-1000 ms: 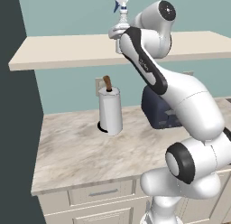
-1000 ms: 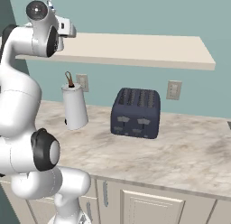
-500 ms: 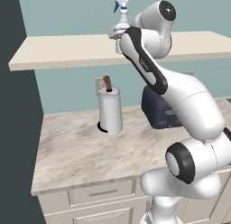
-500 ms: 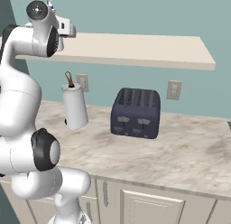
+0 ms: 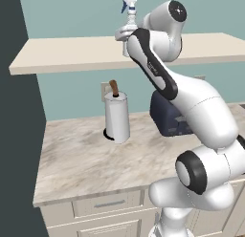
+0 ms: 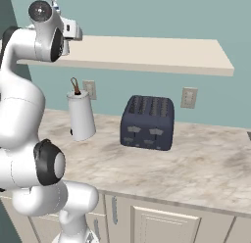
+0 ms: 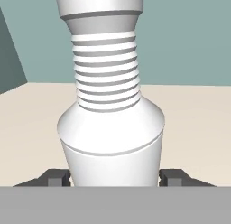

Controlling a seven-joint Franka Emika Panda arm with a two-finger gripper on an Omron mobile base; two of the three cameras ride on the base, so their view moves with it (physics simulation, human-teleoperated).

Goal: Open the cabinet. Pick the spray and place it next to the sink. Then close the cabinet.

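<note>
Gripper [image 7: 115,179] up at shelf height, a finger tip [image 7: 56,178] on each side of the spray [image 7: 111,128] body — apparently clamped on it, though actual contact is hard to judge. Counter [image 5: 81,162] of pale marbled stone runs below. Beige wall shelf [image 5: 72,52] carries the spray [image 5: 128,21] upright, toward its left part, blue-and-white head on top. Dark blue toaster [image 6: 147,122] sits mid-counter against the wall. White paper-towel roll [image 5: 117,117] stands on its holder to the toaster's left — well apart from it.

A kitchen — marble counter [image 6: 196,163], toaster [image 6: 147,122], paper-towel roll [image 5: 117,117].
</note>
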